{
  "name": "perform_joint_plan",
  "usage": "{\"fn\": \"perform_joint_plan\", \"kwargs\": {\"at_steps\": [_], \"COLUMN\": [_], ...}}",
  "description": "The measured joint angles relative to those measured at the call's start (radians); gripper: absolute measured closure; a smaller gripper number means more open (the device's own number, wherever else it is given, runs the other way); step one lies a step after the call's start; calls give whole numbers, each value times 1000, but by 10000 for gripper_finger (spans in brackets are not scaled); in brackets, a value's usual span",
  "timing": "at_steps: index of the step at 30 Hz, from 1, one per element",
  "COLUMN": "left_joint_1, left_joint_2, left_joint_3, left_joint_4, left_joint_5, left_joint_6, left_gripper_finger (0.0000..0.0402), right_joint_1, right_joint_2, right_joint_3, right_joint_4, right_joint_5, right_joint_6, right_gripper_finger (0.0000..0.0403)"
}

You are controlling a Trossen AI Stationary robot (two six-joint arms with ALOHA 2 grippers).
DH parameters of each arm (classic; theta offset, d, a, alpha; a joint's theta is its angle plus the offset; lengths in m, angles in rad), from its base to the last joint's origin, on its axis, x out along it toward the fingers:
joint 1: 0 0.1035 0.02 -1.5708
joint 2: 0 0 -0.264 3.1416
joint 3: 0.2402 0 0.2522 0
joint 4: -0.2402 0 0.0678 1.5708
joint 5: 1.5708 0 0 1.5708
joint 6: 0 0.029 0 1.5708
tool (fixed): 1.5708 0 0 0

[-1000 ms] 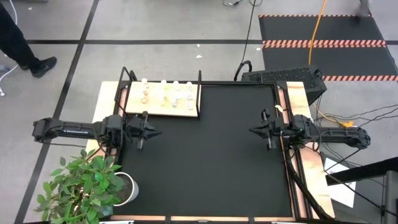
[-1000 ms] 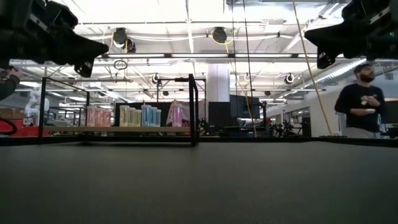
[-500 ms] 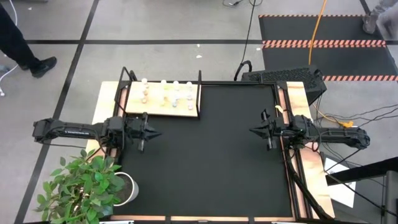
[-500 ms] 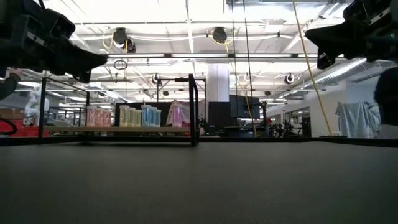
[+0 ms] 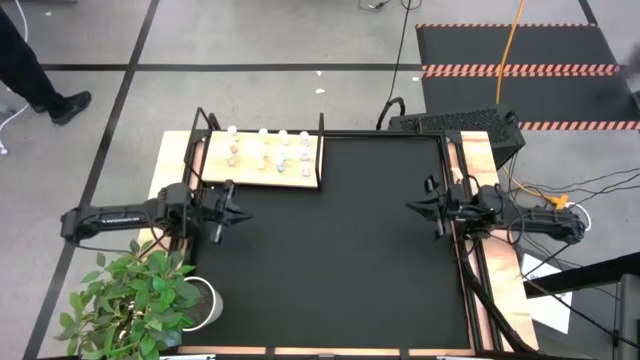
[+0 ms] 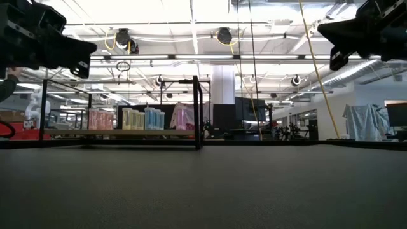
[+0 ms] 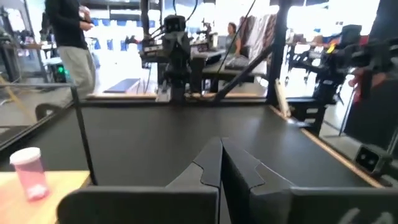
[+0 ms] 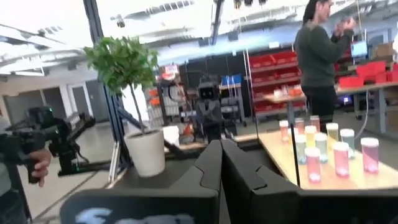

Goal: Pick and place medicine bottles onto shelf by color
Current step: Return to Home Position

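I see the left end effector (image 5: 243, 213) at mid-left and the right end effector (image 5: 410, 207) at mid-right, both clenched on nothing. The medicine bottles (image 5: 283, 150) stand on the shelf (image 5: 258, 178), upper left.

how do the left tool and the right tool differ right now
The left tool hangs at the left edge of the black mat, close to the shelf; the right tool hangs at the mat's right edge, far from the shelf. The left tool points toward the mat's right side and the right tool toward its left, so they face each other. Both are shut, hold nothing and sit raised above the mat.
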Motion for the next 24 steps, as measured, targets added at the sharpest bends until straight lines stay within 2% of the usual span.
{"fn": "perform_joint_plan", "kwargs": {"at_steps": [10,15,24], "left_joint_1": [55,74,76], "left_joint_2": [-193,-179,-149], "left_joint_3": [1,1,1], "left_joint_4": [-147,-146,-146], "left_joint_5": [89,120,115], "left_joint_6": [-34,-34,-24], "left_gripper_finger": [396,398,369], "right_joint_1": [0,0,0], "right_joint_2": [-24,-21,-18], "right_joint_3": [0,0,-1], "right_joint_4": [-50,-52,-53], "right_joint_5": [28,23,23], "right_joint_6": [0,-43,-60], "right_gripper_finger": [403,403,403]}}
